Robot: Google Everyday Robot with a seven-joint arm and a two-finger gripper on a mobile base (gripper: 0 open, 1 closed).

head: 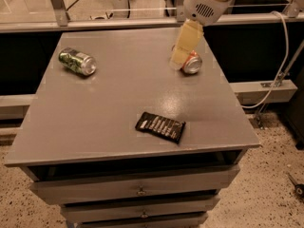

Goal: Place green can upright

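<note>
Grey table top (118,113) over a stack of drawers (137,191), seen from the front and slightly above. The white arm (206,1) enters from the upper right of the view and slopes down toward the far right part of the table. Its pale gripper (177,61) hangs well above that corner, just in front of the red-orange can (194,63), which lies on its side and is partly hidden behind it; whether the gripper is wide or closed cannot be told from here, and nothing is seen held in it.

The green can (77,61) lies on its side near the far left corner of the table, well apart from the gripper and at roughly the same depth on the table. Its long axis runs on a slant, from far-left to near-right in the view, with one silver end turned toward the gripper's side. A dark wrapper (160,127) lies flat nearer the front edge, between neither can and out of the direct line.

Judgement: the coming move turns on a sideways crossing of the table toward picture-left, away from the wrong can, followed by a grasp set across the slanted body, not along it
</note>
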